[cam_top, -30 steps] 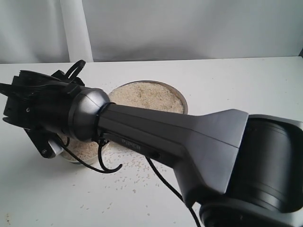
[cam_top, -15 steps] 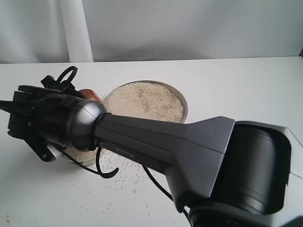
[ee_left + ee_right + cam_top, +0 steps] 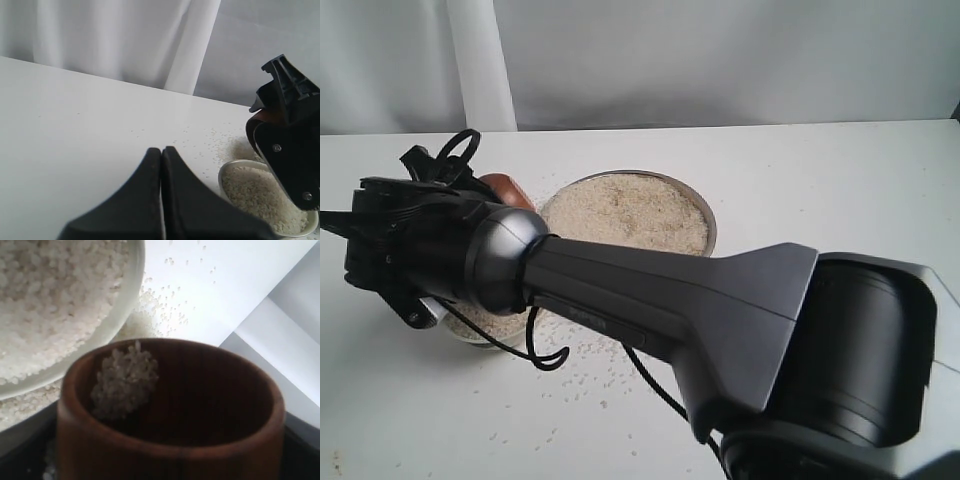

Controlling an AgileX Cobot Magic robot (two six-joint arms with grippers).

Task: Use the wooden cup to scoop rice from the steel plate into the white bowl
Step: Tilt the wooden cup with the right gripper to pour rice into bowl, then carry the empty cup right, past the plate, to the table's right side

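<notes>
A plain white worktop (image 3: 840,180) carries everything; the dark grey right arm (image 3: 720,310) stretches across it from the near right, passing in front of the wide, shallow, shiny round steel plate (image 3: 711,232), which is heaped with off-white raw rice (image 3: 625,210); the small, thick-rimmed round white bowl (image 3: 223,174) of ceramic sits left of the steel plate and nearer the exterior camera, filled with grains and largely hidden under the right hand (image 3: 460,195); that hand is clenched around the small, rounded, reddish-brown wooden cup (image 3: 175,450), holding it just left of the steel plate's rim and close beside the bowl; the black left hand (image 3: 161,150) hangs over bare worktop with its two fingers pressed together on nothing; a small clump of grains (image 3: 125,380) lies against the cup's dark inner wall; loose grains (image 3: 590,375) lie scattered on the worktop in front of the steel plate.
</notes>
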